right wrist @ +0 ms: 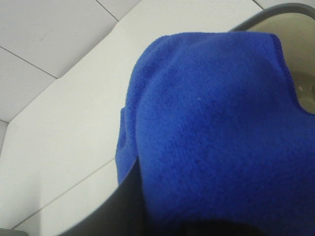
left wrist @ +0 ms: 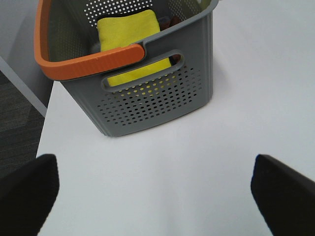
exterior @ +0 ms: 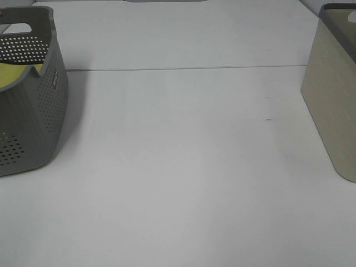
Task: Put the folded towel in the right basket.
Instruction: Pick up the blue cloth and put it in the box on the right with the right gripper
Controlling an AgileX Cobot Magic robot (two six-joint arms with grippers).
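Behind the blue towel (right wrist: 211,137): right gripper, holding it. Towel bunched close by the rim of the right basket (right wrist: 275,9), itself cut off at the high view's edge. Left gripper (left wrist: 155,189) spread wide, empty. Small tag (exterior: 54,82) on left basket (exterior: 33,128), unreadable.

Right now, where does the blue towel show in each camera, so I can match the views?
Exterior high: not in it; the beige basket stands at the right edge.
Left wrist: not in it; the yellow cloth there lies in the gray perforated basket.
Right wrist: the blue towel fills most of the picture, close to the camera.
Shared landmark: the beige basket, whose rim shows behind the towel in the right wrist view.
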